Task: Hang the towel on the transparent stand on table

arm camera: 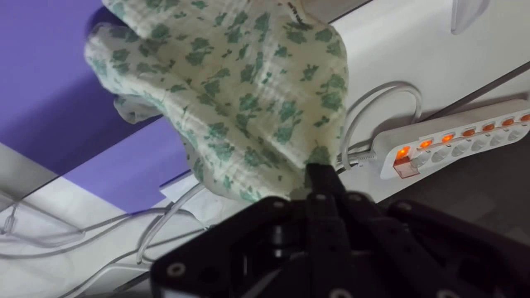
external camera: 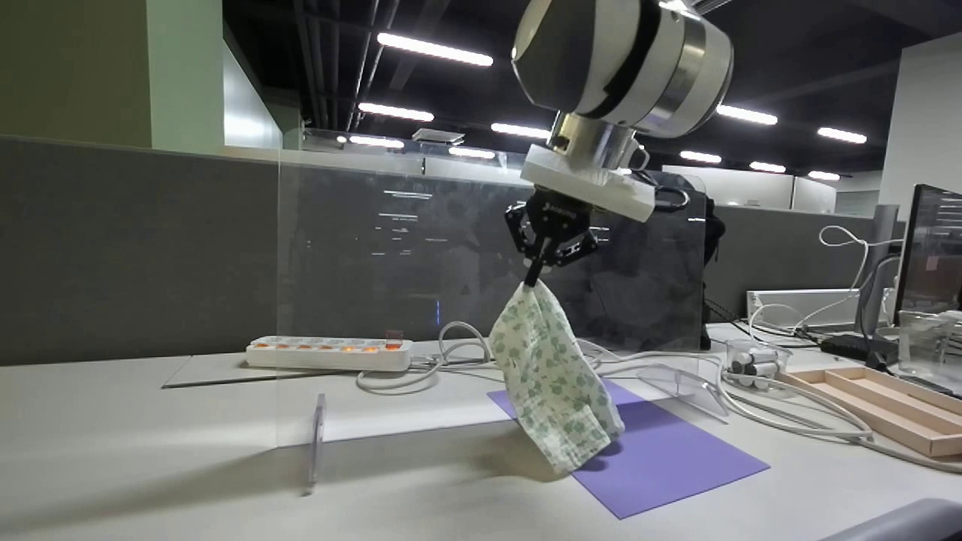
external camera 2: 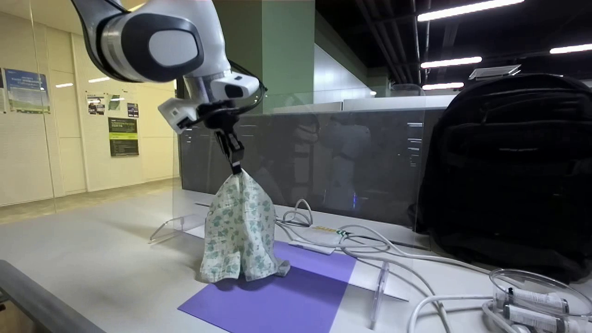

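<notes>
Tag (arm camera: 297,13) print (wrist view) and wall posters (external camera 2: 123,148) too blurred to read. Towel (external camera: 549,376): pale, green floral print, creased, hangs pinched tight in gripper (external camera: 531,281), at least partly over purple sheet (external camera: 669,458).

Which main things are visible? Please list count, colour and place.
Flat table: one, white, foreground
Rectangular flat sheet: one, purple, on table
Upright transparent stand: one, colourless, on table
Leaf-print cloth towel: one, white-green, partly above sheet
Long power strip: one, white, behind stand
Thin cables: several, white, on table
Compartmented wooden tray: one, tan, on table
Round container: one, clear, near tray
Upright partition: one, grey, behind table
Bulky backpack: one, black, by partition
Flat monitor: one, black, near tray
Jointed arm: one, white-black, above table
Slim fingers: pair, black, gripping towel
</notes>
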You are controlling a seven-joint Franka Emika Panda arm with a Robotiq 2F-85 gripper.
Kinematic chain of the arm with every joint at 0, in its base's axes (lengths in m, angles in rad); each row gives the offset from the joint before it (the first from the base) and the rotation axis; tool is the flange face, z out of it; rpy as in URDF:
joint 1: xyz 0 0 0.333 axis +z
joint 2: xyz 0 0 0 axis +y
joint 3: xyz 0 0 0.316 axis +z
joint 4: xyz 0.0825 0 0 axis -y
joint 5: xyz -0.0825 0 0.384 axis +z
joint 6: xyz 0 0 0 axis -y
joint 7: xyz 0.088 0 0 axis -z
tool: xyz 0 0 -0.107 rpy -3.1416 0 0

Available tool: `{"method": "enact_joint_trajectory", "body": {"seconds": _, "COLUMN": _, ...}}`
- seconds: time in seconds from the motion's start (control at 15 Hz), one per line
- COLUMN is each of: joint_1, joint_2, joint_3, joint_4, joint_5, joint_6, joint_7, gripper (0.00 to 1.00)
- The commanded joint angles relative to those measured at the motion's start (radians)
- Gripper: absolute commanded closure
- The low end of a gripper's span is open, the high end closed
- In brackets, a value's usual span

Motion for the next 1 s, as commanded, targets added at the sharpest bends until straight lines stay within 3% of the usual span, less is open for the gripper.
{"method": "enact_joint_trajectory", "body": {"seconds": 0.0, "joint_1": -0.067, "joint_2": -0.206, "joint_3": 0.036, "joint_4": -0.049, "joint_5": -0.151, "joint_6": -0.133, "joint_7": 0.127, "gripper": 1.00}}
{"method": "enact_joint_trajectory", "body": {"seconds": 0.2, "joint_1": -0.106, "joint_2": -0.347, "joint_3": 0.086, "joint_4": -0.025, "joint_5": -0.200, "joint_6": -0.273, "joint_7": 0.183, "gripper": 1.00}}
{"method": "enact_joint_trajectory", "body": {"seconds": 0.33, "joint_1": -0.100, "joint_2": -0.475, "joint_3": 0.106, "joint_4": -0.017, "joint_5": -0.162, "joint_6": -0.445, "joint_7": 0.165, "gripper": 1.00}}
{"method": "enact_joint_trajectory", "body": {"seconds": 0.4, "joint_1": -0.101, "joint_2": -0.356, "joint_3": 0.091, "joint_4": -0.010, "joint_5": -0.154, "joint_6": -0.326, "joint_7": 0.112, "gripper": 0.99}}
{"method": "enact_joint_trajectory", "body": {"seconds": 0.6, "joint_1": -0.101, "joint_2": -0.476, "joint_3": 0.108, "joint_4": -0.015, "joint_5": -0.154, "joint_6": -0.431, "joint_7": 0.120, "gripper": 0.99}}
{"method": "enact_joint_trajectory", "body": {"seconds": 0.93, "joint_1": -0.044, "joint_2": -0.433, "joint_3": 0.095, "joint_4": -0.013, "joint_5": -0.041, "joint_6": -0.338, "joint_7": 0.114, "gripper": 1.00}}
